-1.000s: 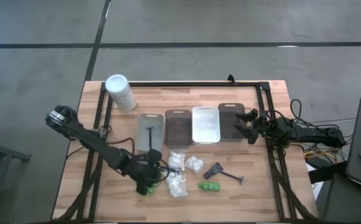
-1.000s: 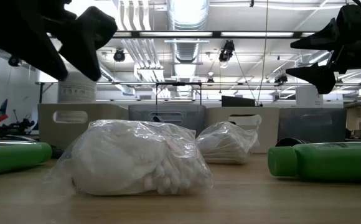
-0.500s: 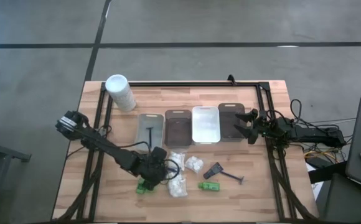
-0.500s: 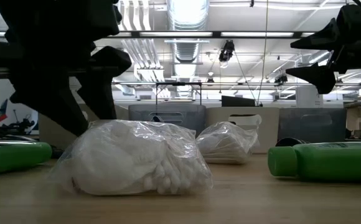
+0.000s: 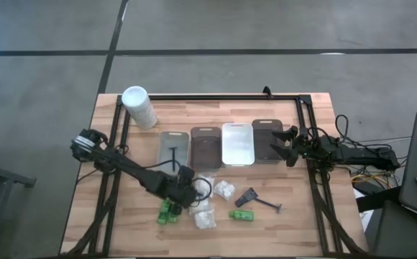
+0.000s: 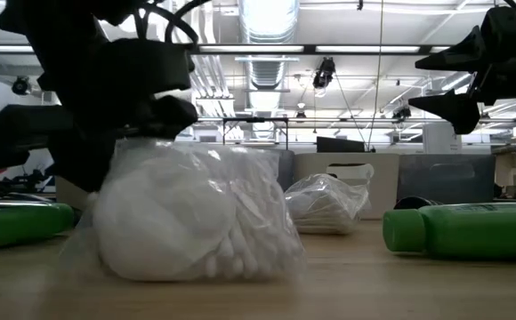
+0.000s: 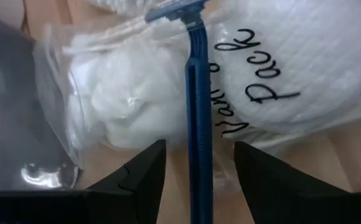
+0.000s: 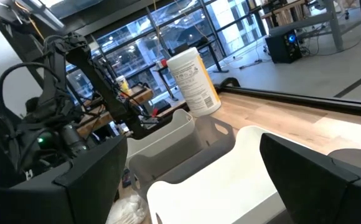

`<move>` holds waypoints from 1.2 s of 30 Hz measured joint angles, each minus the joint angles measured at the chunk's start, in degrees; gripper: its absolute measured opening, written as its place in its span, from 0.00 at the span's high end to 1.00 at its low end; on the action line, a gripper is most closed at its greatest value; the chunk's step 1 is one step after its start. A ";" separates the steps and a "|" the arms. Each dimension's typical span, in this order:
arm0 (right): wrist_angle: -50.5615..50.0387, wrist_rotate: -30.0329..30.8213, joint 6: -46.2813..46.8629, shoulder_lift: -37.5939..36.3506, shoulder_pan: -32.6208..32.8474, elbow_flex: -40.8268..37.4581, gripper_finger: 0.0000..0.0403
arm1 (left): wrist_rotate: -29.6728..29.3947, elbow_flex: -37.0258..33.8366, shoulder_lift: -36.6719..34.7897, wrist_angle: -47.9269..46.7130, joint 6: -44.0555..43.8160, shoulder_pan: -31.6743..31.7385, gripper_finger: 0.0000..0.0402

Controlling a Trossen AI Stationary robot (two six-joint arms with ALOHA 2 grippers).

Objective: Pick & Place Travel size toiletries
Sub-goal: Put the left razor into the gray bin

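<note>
The counter (image 5: 115, 216) is being shown with four trays (image 5: 205, 147) in a row and a white bottle (image 5: 139, 106) at the far corner. The left tool (image 5: 187, 196), which a second ago was nearer the front left beside a green bottle (image 5: 167, 211), is now being pressed in over the white packets (image 5: 204, 214). Its fingers (image 7: 140, 174) are being held apart, straddling a blue razor (image 7: 196, 124) lying on a packet (image 6: 196, 213); a pick is judged imminent. The right tool (image 5: 287, 146) is being kept spread, unmoved, beside the end tray. A second green bottle (image 5: 241, 214) and a black razor (image 5: 255, 198) are lying untouched.

Wooden table (image 5: 115, 223), trays (image 5: 238, 143), toiletries (image 5: 242, 214).
</note>
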 joint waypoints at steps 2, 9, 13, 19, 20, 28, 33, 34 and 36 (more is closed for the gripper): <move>0.01 0.01 0.01 0.00 0.00 0.00 0.10 | 0.13 -0.01 -0.02 -0.15 -0.26 -0.01 0.52; 0.01 0.00 0.01 0.00 0.00 0.00 0.10 | 0.78 -0.01 -0.07 -0.56 -0.25 -0.08 0.62; 0.01 0.01 0.00 0.00 -0.01 0.00 0.10 | 0.79 -0.03 -0.07 -0.52 -0.25 -0.05 0.73; 0.01 0.01 -0.01 0.00 0.00 0.00 0.10 | 0.77 -0.08 -0.07 -0.05 -0.24 -0.03 0.85; 0.00 0.01 0.00 0.00 -0.01 0.00 0.10 | 0.77 -0.08 -0.07 -0.05 -0.24 -0.03 0.87; 0.01 0.02 0.01 0.02 0.00 0.01 0.10 | 1.61 -0.12 -5.20 -4.25 -7.70 -0.81 0.89; 0.01 0.01 0.01 0.02 -0.01 0.01 0.10 | 2.73 -0.12 -14.82 -9.01 -27.11 -0.84 0.87; 0.00 0.00 -0.01 0.01 -0.01 0.00 0.10 | 2.73 -0.12 -17.01 -9.04 -30.39 -0.84 0.88; 0.01 0.02 0.01 0.02 -0.02 0.00 0.10 | 2.71 -0.12 -20.91 -8.95 -36.03 -0.84 0.88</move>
